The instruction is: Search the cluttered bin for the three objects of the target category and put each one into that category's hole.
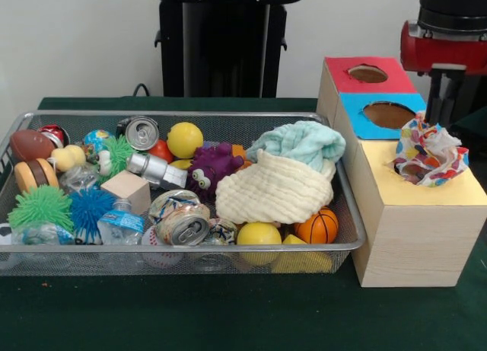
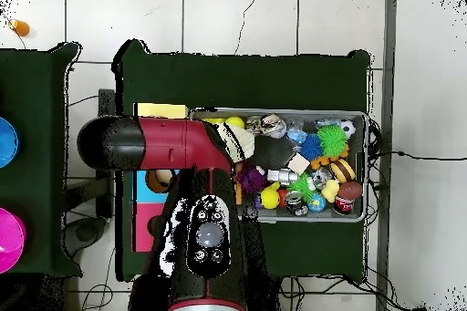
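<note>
Here, crumpled spotted cloth (image 1: 428, 154) stuffing rough yellow-rimmed hole (image 1: 411, 185), wire-mesh bin (image 1: 344, 248), hand's state unclear.

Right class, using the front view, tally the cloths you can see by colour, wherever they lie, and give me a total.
Mint green cloth, in the bin: 1
Cream cloth, in the bin: 1
White spotted cloth, bunched on the yellow-topped box: 1
Total: 3
</note>
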You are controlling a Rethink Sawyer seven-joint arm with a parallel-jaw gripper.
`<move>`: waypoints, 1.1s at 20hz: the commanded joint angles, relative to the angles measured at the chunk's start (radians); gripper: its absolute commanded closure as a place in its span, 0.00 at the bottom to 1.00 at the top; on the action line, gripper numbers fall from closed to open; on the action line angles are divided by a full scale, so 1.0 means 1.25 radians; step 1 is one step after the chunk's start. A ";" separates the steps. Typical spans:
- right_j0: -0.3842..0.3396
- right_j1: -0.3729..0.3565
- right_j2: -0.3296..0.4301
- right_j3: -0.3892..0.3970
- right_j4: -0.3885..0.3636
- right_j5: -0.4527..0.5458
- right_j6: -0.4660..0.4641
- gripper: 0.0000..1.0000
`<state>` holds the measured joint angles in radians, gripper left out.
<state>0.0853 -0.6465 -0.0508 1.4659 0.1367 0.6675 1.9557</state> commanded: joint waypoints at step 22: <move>-0.002 0.123 0.055 0.042 0.014 -0.138 0.131 1.00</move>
<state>0.0894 -0.5749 -0.0484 1.4657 0.1389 0.5625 1.9557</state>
